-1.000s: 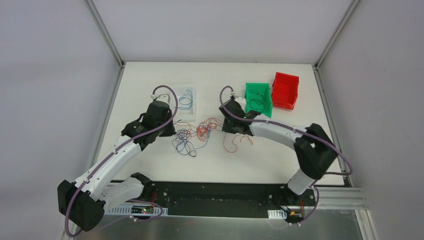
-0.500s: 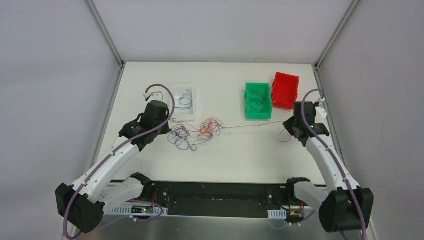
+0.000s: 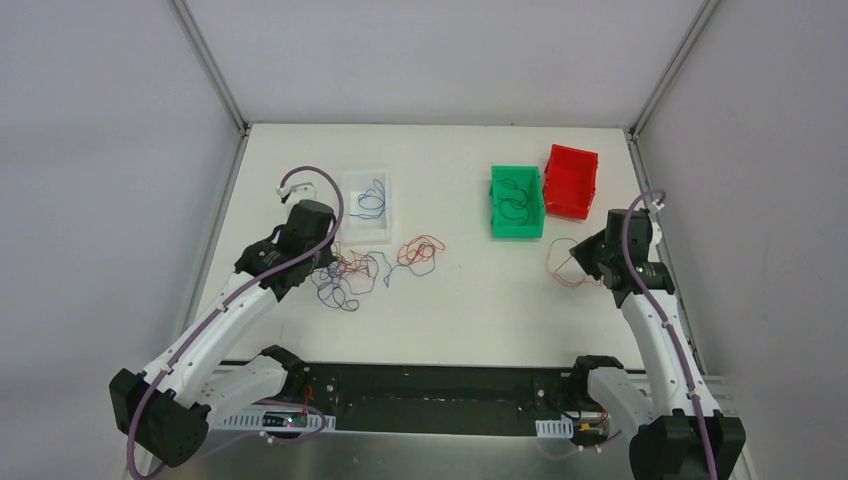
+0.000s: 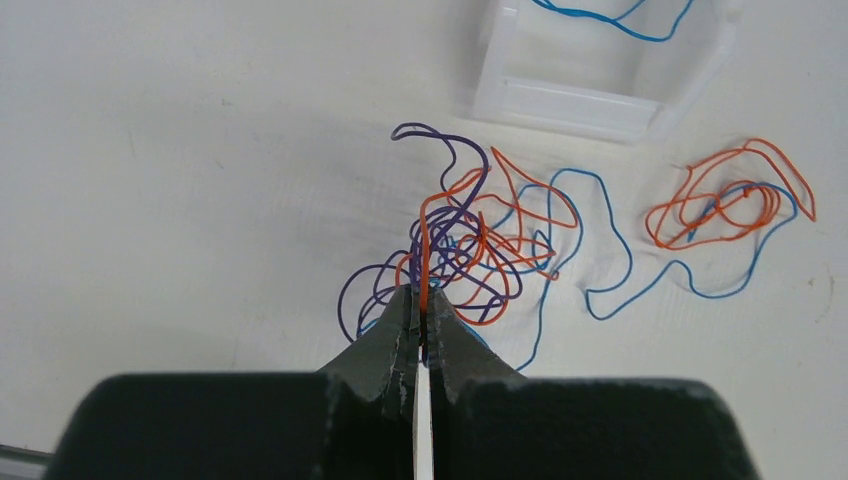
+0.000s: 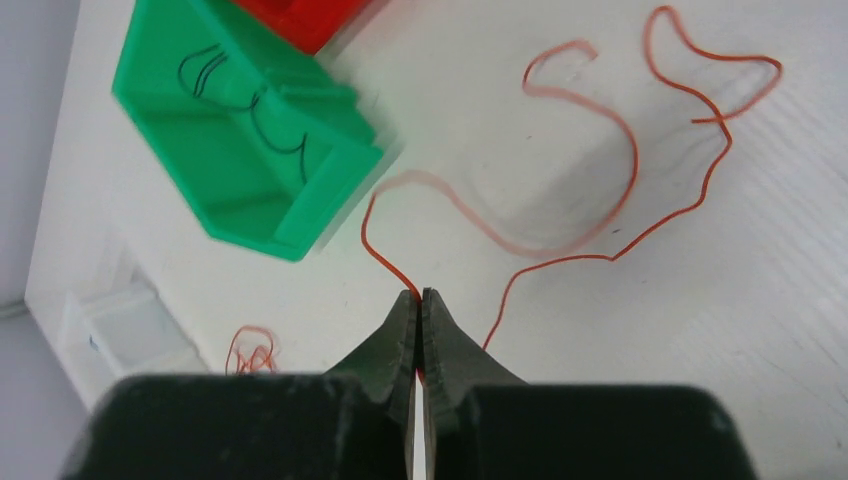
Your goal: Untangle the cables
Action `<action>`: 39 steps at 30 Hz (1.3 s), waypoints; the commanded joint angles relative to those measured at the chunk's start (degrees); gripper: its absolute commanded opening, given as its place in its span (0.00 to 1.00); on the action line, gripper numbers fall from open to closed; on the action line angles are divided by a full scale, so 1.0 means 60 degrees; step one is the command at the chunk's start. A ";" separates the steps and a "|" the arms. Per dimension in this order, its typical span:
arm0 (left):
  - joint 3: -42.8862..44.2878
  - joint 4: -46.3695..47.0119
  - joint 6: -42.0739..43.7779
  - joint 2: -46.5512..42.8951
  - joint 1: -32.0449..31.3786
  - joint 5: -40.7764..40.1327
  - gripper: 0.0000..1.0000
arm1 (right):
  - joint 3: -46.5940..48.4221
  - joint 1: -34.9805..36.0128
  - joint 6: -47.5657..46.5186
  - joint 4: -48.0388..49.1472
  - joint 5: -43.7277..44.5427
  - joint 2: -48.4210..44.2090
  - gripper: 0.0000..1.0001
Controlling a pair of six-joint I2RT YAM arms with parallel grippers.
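Observation:
A tangle of thin red, blue and purple cables point(image 3: 350, 275) lies left of the table's middle. My left gripper point(image 3: 327, 263) is shut on it at its left edge. In the left wrist view the left gripper point(image 4: 422, 300) pinches a red strand and a purple strand of the tangle point(image 4: 470, 240). A red coil crossed by a blue strand point(image 4: 725, 205) lies to the right, joined to the tangle by the blue cable. My right gripper point(image 3: 584, 267) is shut on a separate red cable point(image 5: 611, 258), which lies slack in loops at the right; the right gripper point(image 5: 419, 297) grips it partway along.
A green bin point(image 3: 496, 205) holding a black cable point(image 3: 513, 200) and a red bin point(image 3: 570, 180) stand at the back right. A clear tray point(image 3: 349, 215) with a blue cable point(image 3: 372, 198) sits behind the tangle. Grey walls close three sides.
My right gripper has swept from the tangle to the far right, drawing one red cable taut, then free and slack. My left gripper has dragged the tangle slightly left.

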 commanded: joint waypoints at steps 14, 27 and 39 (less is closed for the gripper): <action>0.0106 0.1105 0.0139 0.0065 0.0047 0.3326 0.00 | 0.5546 0.0890 -0.1220 -0.0908 -0.0513 0.2738 0.00; 0.0102 0.1090 0.0437 -0.0250 0.0045 0.3184 0.00 | 0.9958 -0.0244 -0.1108 -0.1123 -0.1088 0.6181 0.00; 0.0417 0.1091 0.0550 0.0094 0.0049 0.3093 0.00 | 1.1526 -0.1034 -0.1015 -0.1123 -0.1849 0.8145 0.00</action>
